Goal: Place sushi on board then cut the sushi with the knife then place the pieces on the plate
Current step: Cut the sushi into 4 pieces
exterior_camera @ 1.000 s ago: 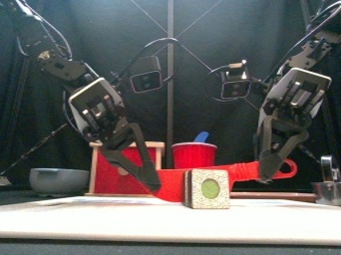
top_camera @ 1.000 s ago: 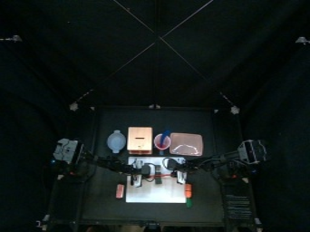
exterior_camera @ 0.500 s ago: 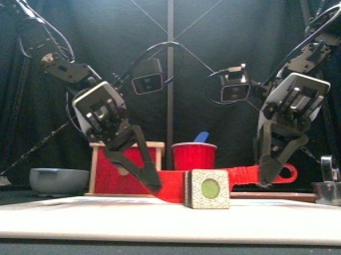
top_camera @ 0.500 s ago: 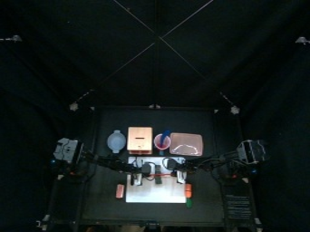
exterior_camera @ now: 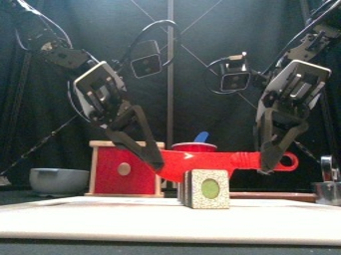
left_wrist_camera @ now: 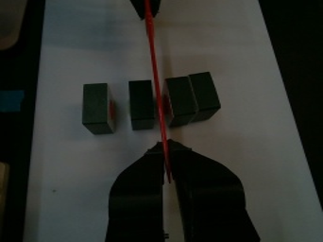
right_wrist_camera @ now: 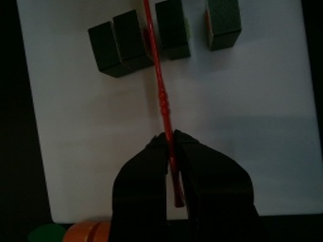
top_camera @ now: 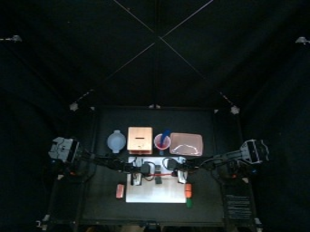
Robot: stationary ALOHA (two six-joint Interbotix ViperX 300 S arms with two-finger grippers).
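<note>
Spanning the gap between both arms, the red knife (exterior_camera: 220, 159) lies level above the white board (exterior_camera: 80, 214). The left fingers (exterior_camera: 140, 151) are pressed together on its blade end. The right fingers (exterior_camera: 266, 149) are likewise closed tight on the handle end, whose ring sticks out just past them. Both wrist views confirm the grip, with only the thin knife showing between each pair.

The sushi roll (left_wrist_camera: 142, 104) rests on the board directly under the knife. From the left wrist camera it reads as four dark blocks in a row: one stands apart, a second is near it, and two are pressed together. The knife crosses over the gap between the second block and the joined pair. The front view shows only the end block (exterior_camera: 205, 187); the rest are hidden behind it. Whether the blade's edge touches the roll or clears it cannot be told.

At the back of the surface stand the wooden box (exterior_camera: 123, 169), the blue-grey bowl (exterior_camera: 60, 180) and the red cup (exterior_camera: 197, 149), which is largely screened by the knife. The pink tray (top_camera: 186, 142) shows clearly only from above. An orange toy (top_camera: 120, 190) beside the board is too small to identify.
</note>
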